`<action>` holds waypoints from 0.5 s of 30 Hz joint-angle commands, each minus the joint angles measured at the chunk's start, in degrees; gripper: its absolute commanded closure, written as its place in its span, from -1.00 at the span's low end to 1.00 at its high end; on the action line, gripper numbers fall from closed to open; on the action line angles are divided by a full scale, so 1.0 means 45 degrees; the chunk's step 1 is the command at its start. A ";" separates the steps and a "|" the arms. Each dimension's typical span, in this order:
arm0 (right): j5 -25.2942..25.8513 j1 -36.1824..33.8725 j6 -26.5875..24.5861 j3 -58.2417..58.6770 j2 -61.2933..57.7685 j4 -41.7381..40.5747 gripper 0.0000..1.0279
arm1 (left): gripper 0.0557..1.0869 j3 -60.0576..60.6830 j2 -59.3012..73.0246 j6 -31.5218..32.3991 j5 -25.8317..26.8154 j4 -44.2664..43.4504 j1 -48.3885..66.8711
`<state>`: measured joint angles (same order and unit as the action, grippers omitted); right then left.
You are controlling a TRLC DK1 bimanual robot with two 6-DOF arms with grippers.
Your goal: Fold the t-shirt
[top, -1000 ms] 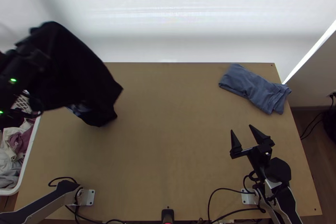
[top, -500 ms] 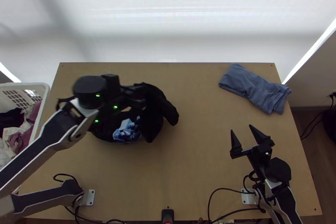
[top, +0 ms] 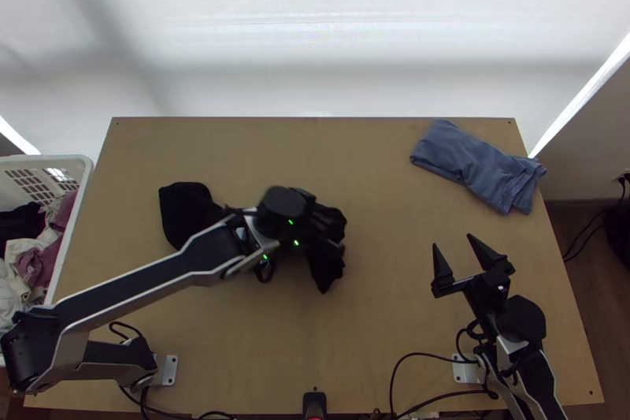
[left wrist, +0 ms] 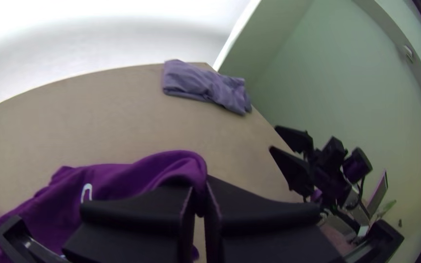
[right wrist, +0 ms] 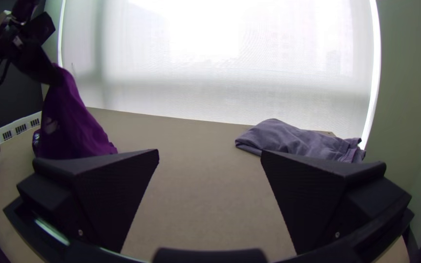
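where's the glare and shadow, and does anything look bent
Top view: light comes through the white blind, with a soft dark band low across it and bright slivers beside it. Left wrist view: the table's far edge bows, corners go dark. Right wrist view: the blind glares brightest near its top.

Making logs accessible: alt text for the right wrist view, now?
Left gripper holding up a dark t-shirt, its cloth hanging over a wooden table. Nearer, the right gripper stands open and empty; beyond it, a folded grey-blue cloth lies near a pale blind.
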<state>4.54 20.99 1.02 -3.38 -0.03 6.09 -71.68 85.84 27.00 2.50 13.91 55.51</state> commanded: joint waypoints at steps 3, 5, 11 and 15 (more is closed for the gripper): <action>0.0086 0.0139 0.0048 0.0125 0.0046 -0.0181 -0.92 | 0.93 -0.0438 0.0084 0.0366 0.0108 0.1479 0.1357; 0.0086 0.0139 0.0048 0.0125 0.0046 -0.0181 -0.92 | 0.93 -0.0438 -0.0092 0.0366 0.0186 0.2260 0.1533; 0.0086 0.0139 0.0048 0.0125 0.0046 -0.0181 -0.92 | 0.93 0.1046 -0.1733 0.0308 0.0889 0.3256 0.1552; 0.0086 0.0139 0.0048 0.0125 0.0046 -0.0181 -0.92 | 0.92 0.2452 -0.2846 0.0230 0.1260 0.3608 0.1533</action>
<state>4.54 20.99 1.02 -3.38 -0.03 6.09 -65.01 76.79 27.83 7.05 29.12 62.37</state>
